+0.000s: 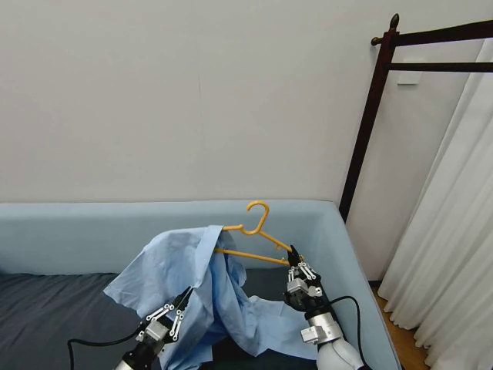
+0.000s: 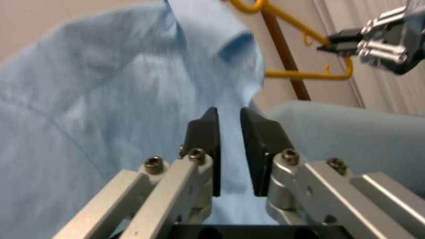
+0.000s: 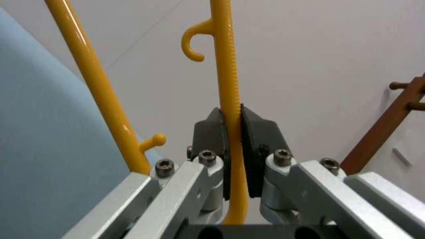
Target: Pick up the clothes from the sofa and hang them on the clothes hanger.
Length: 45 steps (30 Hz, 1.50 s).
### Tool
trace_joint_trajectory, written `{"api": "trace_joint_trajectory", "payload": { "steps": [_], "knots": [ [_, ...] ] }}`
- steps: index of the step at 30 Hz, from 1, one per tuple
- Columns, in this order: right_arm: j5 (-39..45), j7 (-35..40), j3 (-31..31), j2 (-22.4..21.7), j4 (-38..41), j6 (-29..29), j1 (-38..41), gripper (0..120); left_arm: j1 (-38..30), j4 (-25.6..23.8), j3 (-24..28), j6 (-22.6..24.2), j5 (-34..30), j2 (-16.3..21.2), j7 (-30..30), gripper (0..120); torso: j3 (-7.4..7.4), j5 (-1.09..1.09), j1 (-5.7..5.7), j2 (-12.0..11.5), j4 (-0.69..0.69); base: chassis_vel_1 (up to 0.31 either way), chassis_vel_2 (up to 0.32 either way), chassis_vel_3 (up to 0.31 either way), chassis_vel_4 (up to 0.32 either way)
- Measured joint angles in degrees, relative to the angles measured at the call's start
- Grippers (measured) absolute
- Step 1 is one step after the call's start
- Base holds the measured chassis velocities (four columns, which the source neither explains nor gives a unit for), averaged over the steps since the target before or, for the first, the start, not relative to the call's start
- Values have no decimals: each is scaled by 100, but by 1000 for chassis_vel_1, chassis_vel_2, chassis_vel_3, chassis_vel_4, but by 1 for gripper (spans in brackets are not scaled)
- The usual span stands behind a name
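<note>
Held up over light blue sofa (image 1: 77, 223): yellow hanger (image 1: 258, 231), pinched at one end by right gripper (image 1: 296, 266), jaws closed tight on the bar. Draped over hanger's other shoulder, trailing down toward dark seat cushion (image 1: 46, 308): light blue shirt (image 1: 192, 277). In front of left gripper (image 1: 181, 304), jaws empty and parting: shirt fabric. Off right, well apart: dark wooden clothes rack (image 1: 370, 108).

right gripper (image 3: 232, 127): pads clamped on hanger bar
hanger (image 3: 224, 59): yellow, second arm at gripper's 10 o'clock
sofa (image 3: 40, 164): pale blue, 9 o'clock
rack (image 3: 388, 124): dark wood, 3 o'clock
</note>
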Motion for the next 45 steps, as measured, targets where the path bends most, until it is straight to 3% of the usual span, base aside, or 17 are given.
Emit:
{"api": "trace_joint_trajectory", "payload": {
  "steps": [2,4,7,9,11,14,17,21,24,26,27,29,30,33,38,39,45],
  "knots": [
    [-41,-8,-24,22,-76,34,72,5,50,-84,-130,-349,-96,222,187,31,0,0,0,0,0,0,0,0,0],
    [-47,-9,-27,29,-94,37,87,5,55,-101,-165,-432,-163,273,286,33,0,0,0,0,0,0,0,0,0],
    [-108,-10,59,72,-200,97,83,5,12,-313,-345,-787,-1080,695,1068,51,0,-1,0,0,-1,0,0,0,0],
    [-126,-11,68,81,-222,113,80,5,3,-365,-378,-788,-1267,750,1178,53,0,-1,0,0,-1,0,0,0,0],
    [-191,-12,97,109,-285,173,64,5,-59,-520,-477,-684,-1889,945,1496,66,0,0,0,0,0,0,0,0,0],
    [-289,-14,131,140,-332,248,30,5,-220,-599,-509,-352,-2468,1194,1712,74,0,1,0,0,0,0,0,0,0],
    [-466,-23,146,165,-353,352,-28,5,-678,-479,-337,146,-3345,1620,2076,86,0,1,0,0,-1,0,0,0,0],
    [-564,-30,61,189,-374,394,-7,5,-1097,-302,-202,516,-4026,1898,2574,98,0,-2,0,0,-6,0,0,0,0],
    [-609,-38,-27,212,-400,410,44,5,-1266,-214,-163,699,-4304,2013,2864,100,0,1,0,0,-4,0,0,0,0],
    [-710,-51,-147,267,-433,443,147,5,-1749,86,-71,1155,-4741,2226,3593,100,0,0,0,0,0,0,0,0,0],
    [-772,-60,-240,317,-476,473,248,5,-2009,321,-58,1412,-4862,2383,4067,100,0,-1,0,0,-3,0,0,0,0],
    [-843,-77,-416,417,-546,516,400,5,-2379,751,-6,1737,-4920,2670,4817,100,0,-1,1,0,3,0,0,0,0],
    [-843,-77,-416,417,-546,516,400,5,-2379,751,-6,1737,-4920,2670,4817,100,0,-1,1,0,3,0,0,0,0],
    [-938,-79,-372,494,-562,529,284,5,-3251,1375,493,2322,-4930,2784,5945,100,0,-1,0,0,-1,0,0,0,0],
    [-1003,-79,-332,502,-565,547,235,5,-3735,1646,908,2533,-4873,2715,6241,100,0,2,0,0,0,0,0,0,0],
    [-1016,-79,-312,510,-550,551,219,5,-3964,1804,1183,2545,-4857,2638,6255,98,0,0,0,0,0,0,0,0,0],
    [-1044,-80,-273,549,-534,553,229,5,-4521,2284,1701,2589,-4544,2381,6647,77,0,1,0,0,-1,0,0,0,0]
  ]
}}
